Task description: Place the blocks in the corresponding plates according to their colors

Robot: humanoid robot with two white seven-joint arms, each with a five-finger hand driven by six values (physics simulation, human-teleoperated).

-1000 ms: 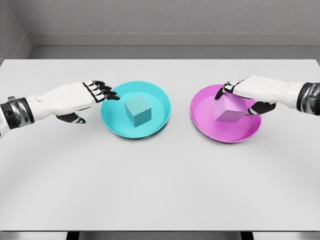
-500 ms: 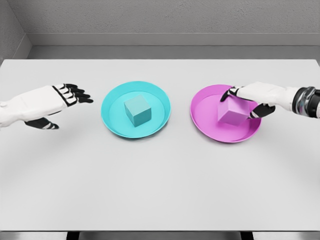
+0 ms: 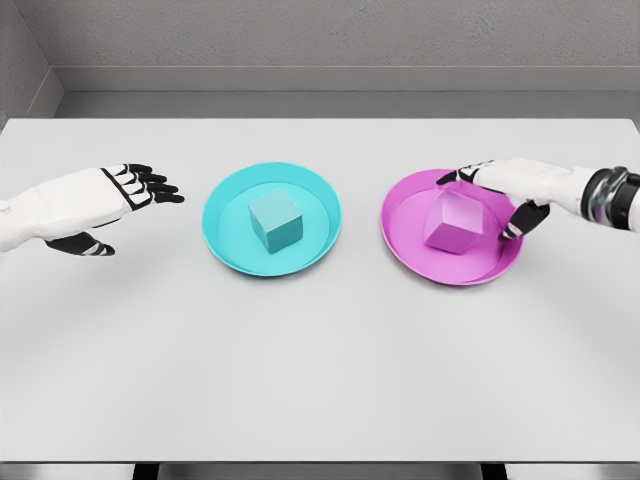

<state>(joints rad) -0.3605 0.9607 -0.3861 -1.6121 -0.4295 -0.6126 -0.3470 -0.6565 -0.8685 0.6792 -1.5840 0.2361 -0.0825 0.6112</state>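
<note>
A teal block (image 3: 275, 221) sits inside the cyan plate (image 3: 225, 235) left of centre. A pink block (image 3: 455, 224) rests tilted in the magenta plate (image 3: 420, 255) right of centre. My right hand (image 3: 490, 201) hovers over that plate's far right side, fingers spread just above and beside the pink block, with no grip on it. My left hand (image 3: 135, 218) is open above the table, well to the left of the cyan plate and apart from it.
The white table (image 3: 320, 360) stretches wide in front of both plates. Its front edge runs along the bottom of the view, and a grey wall stands behind it.
My right hand has opened and let go of the pink block, which now lies in the magenta plate. My left hand has drawn back to the left, away from the cyan plate.
</note>
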